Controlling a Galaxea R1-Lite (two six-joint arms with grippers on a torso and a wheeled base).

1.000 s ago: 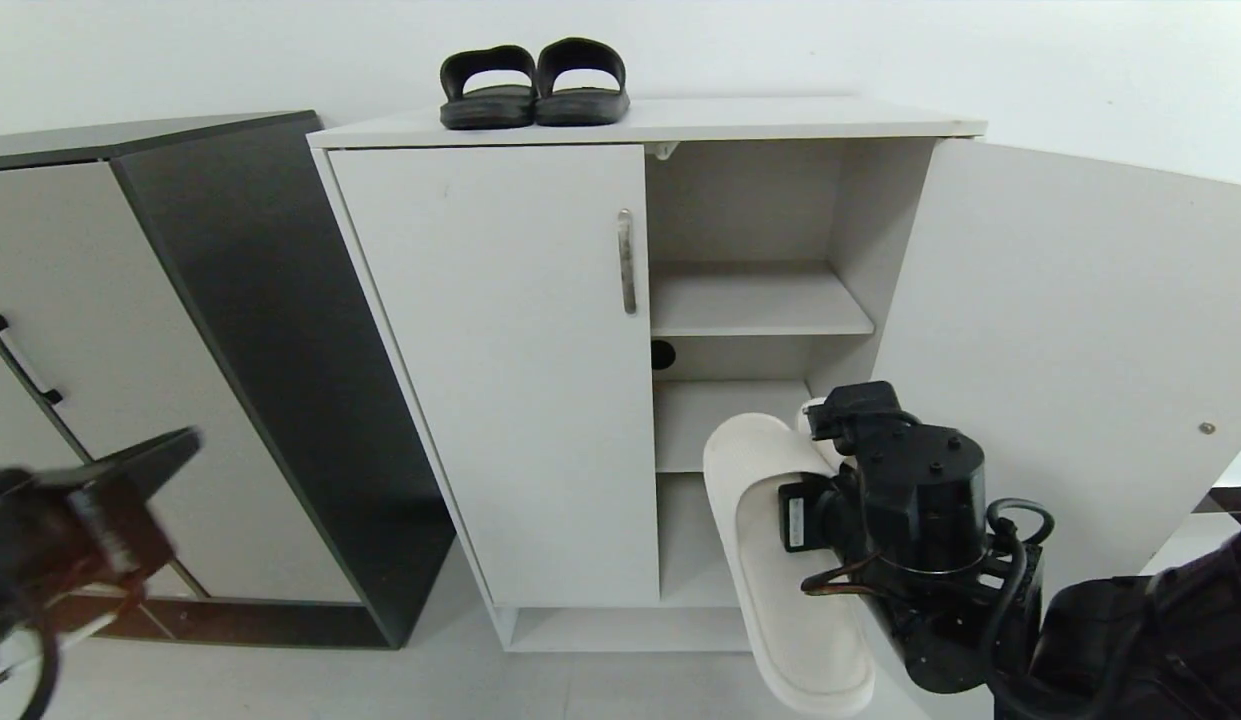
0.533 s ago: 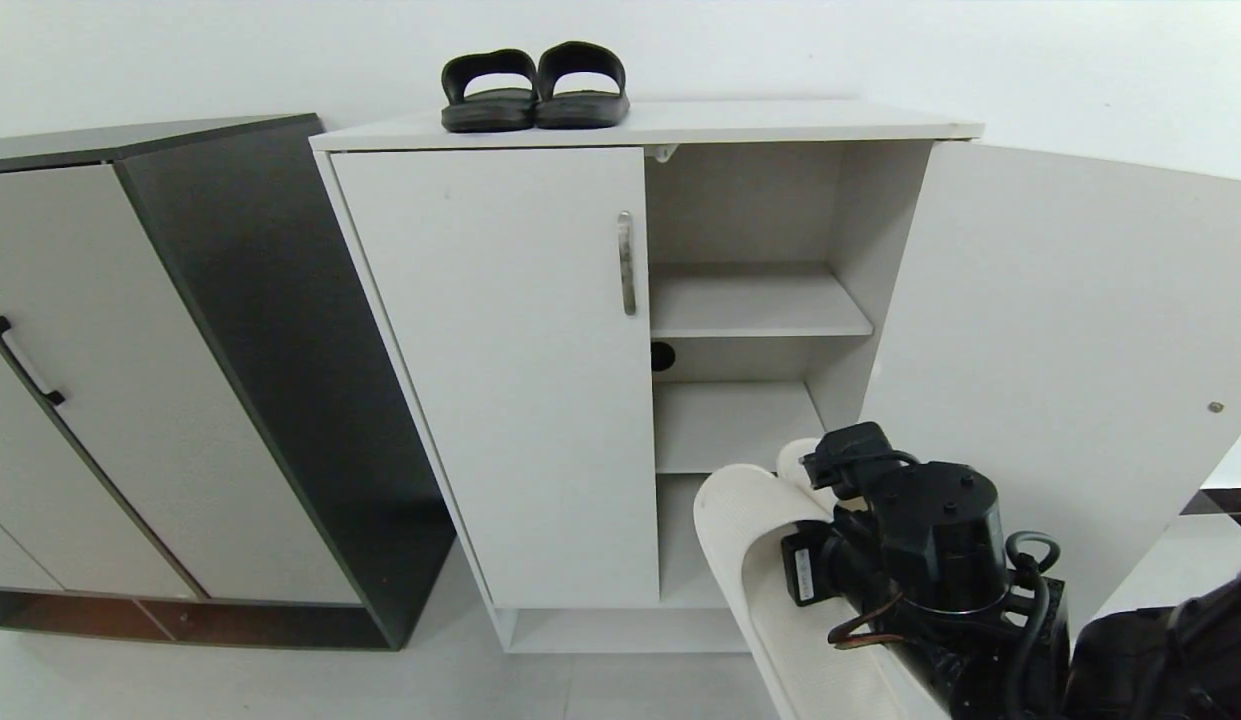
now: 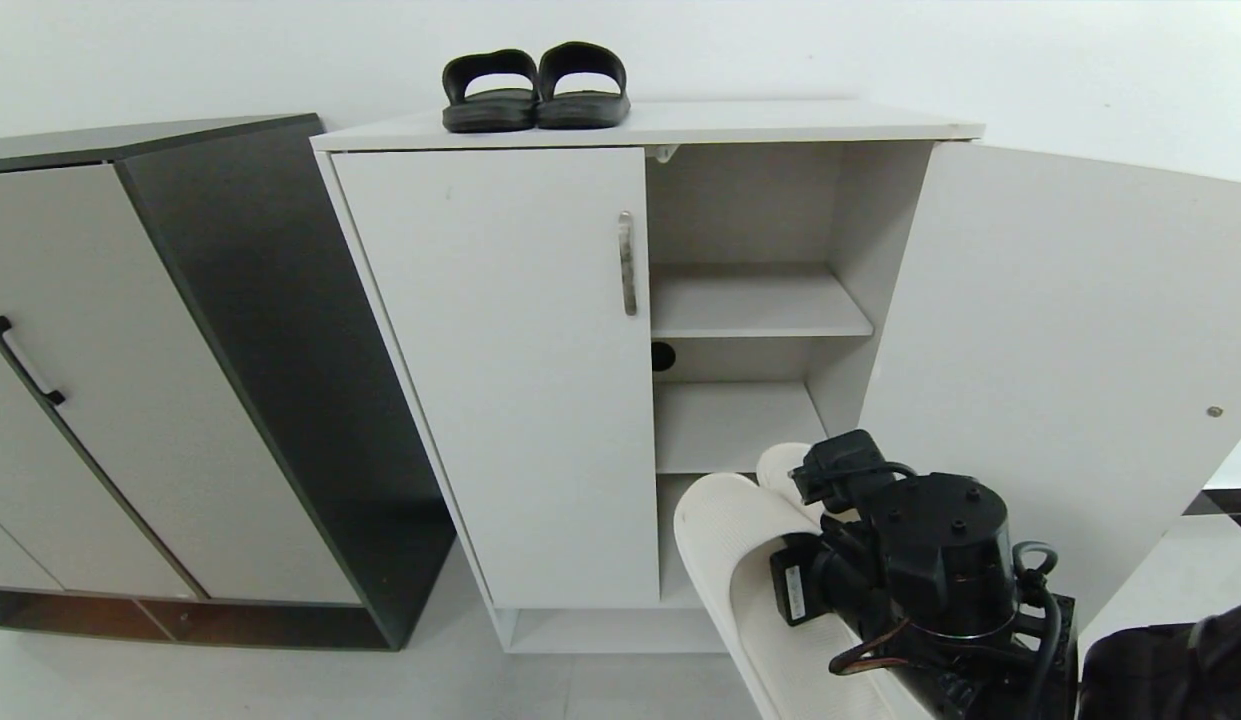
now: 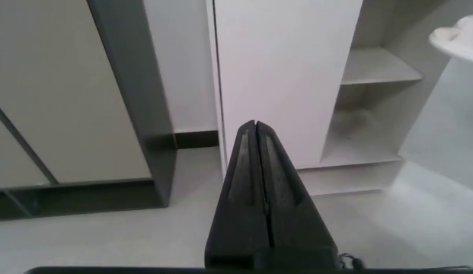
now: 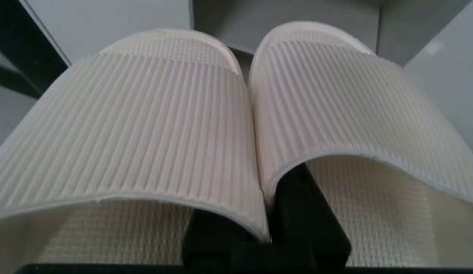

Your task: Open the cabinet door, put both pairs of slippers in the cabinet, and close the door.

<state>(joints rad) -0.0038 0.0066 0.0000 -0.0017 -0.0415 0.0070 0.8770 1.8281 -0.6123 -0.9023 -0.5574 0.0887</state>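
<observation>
The white cabinet is standing against the wall at the middle of the head view. Its right door is hanging wide open toward 3 o'clock, while its left door is sitting closed, with a metal handle running upright along its inner edge. Inside the open half, an upper shelf and a middle shelf are lying bare. A dark-sided cabinet is standing just beside the white one, at 9 o'clock from it.

The pair of white slippers is hanging in the air at 5 o'clock in the head view, in front of the lowest compartment and outside it, toes pointing toward the opening. The right gripper is grasping the pair, its black fingers sitting under the ribbed straps where the two slippers are touching side by side.

The pair of black slippers is resting on top of the white cabinet at 12 o'clock, above the closed door, toes facing the wall.

The left gripper is hovering above the floor, its fingers clenched together on nothing, pointing toward the white cabinet's closed door.
</observation>
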